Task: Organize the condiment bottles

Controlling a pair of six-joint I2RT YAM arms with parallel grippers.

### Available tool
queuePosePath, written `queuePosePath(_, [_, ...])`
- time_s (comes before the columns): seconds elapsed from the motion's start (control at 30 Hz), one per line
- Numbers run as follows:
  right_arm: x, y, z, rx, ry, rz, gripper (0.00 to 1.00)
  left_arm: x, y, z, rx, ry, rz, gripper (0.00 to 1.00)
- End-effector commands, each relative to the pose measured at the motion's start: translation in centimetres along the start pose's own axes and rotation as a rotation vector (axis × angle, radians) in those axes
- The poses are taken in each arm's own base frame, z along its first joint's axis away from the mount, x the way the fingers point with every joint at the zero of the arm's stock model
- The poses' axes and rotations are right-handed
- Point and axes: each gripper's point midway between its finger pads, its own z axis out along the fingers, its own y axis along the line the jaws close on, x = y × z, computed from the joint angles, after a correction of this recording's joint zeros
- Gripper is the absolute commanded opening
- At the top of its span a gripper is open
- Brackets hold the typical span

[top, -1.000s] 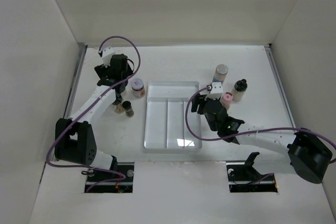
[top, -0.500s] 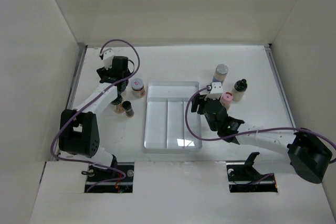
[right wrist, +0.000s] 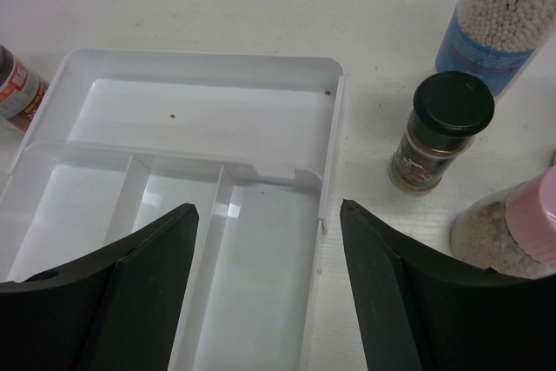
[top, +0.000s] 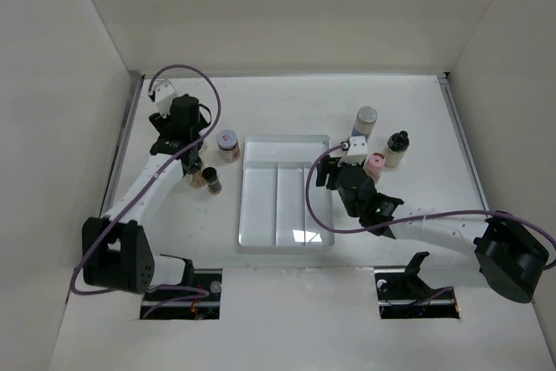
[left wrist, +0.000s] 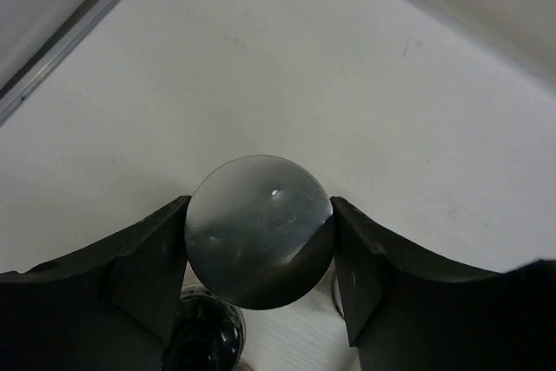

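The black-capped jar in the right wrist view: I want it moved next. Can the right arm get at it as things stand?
Probably yes: the right gripper is open and the black-capped jar stands just ahead, slightly right, bare table between. The pink-capped bottle nearby might get nudged.

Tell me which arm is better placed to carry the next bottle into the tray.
Left, probably. Its tool straddles the grey-capped jar, with a finger against each side of the cap. The right tool hangs open above the tray, with nothing between its fingers.
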Motion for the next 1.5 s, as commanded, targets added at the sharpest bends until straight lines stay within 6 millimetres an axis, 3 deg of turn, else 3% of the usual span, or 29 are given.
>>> queuePosePath(0.0, [-2.8, 0.7, -0.2, -0.025, -0.079, 0.066, 0.73, -9.4, -2.5, -4.9, 0.139, -0.259, -0.175, 0.46])
queuePosePath(0.1, [-3.0, 0.4, -0.2, -0.020, -0.088, 0.067, 0.73, -10.7, -4.5, -7.7, 0.226, -0.297, -0.179, 0.46])
queuePosePath(0.2, [-3.2, 0.3, -0.4, -0.020, -0.095, 0.079, 0.73, -9.7, -7.6, -9.9, 0.323, -0.284, -0.145, 0.46])
queuePosePath(0.43, [-3.5, -0.7, -0.5, 0.002, -0.114, 0.098, 0.73, -2.6, -15.1, -12.8, 0.509, -0.193, -0.058, 0.47])
queuePosePath(0.63, [-3.5, -0.9, -0.4, 0.007, -0.117, 0.107, 0.72, 0.9, -18.1, -12.3, 0.546, -0.162, -0.018, 0.48])
queuePosePath(1.03, [-3.5, -0.7, -0.3, 0.005, -0.115, 0.098, 0.72, 5.1, -18.8, -9.2, 0.510, -0.137, 0.065, 0.49])
queuePosePath(1.2, [-3.6, -0.8, -0.4, 0.003, -0.117, 0.103, 0.72, 7.1, -18.4, -8.2, 0.477, -0.121, 0.132, 0.54])
queuePosePath(1.37, [-3.5, -0.9, -0.5, 0.005, -0.119, 0.104, 0.72, 8.0, -18.1, -8.1, 0.452, -0.122, 0.174, 0.70])
queuePosePath(1.47, [-3.7, -0.9, -0.5, 0.004, -0.121, 0.105, 0.72, 7.5, -18.3, -8.5, 0.456, -0.135, 0.172, 0.83])
